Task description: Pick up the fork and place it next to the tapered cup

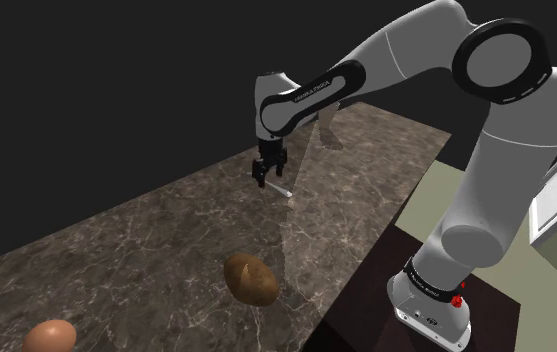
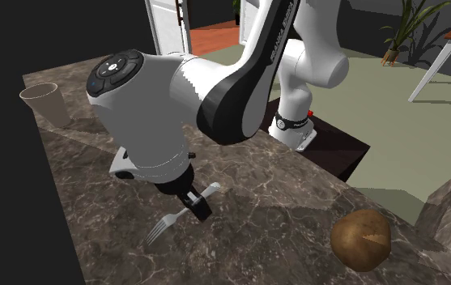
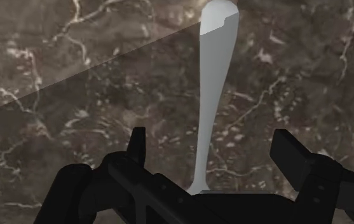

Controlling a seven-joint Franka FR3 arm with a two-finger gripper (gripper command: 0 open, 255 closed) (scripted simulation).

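My pincer is spread wide and hangs low over the fork, which lies flat on the dark marbled desk. In the wrist view the pale handle runs along the gap between my two black fingers, with bare stone on either side of it. Neither finger touches it, so I hold nothing. In the second exterior view my fingertips straddle the fork about midway along it, with the tines toward that view's lower left and the handle end toward its right. I cannot tell whether my fingertips reach the stone.

By my reckoning the approach and the lining-up are done, and everything that counts is left: closing on the handle, lifting, carrying and setting down. The tapered cup, a plain tan one, stands upright near the desk's corner at the second exterior view's upper left. It is well apart from the fork, so the carry is a long one.

A brown potato-like lump sits on the other side of me, away from that path. A brownish egg lies at the shoulder view's lower left. I judge neither to be in the way. The handle is thin and lies flush, so I expect the pinch must be low and square or the fork may slip out.
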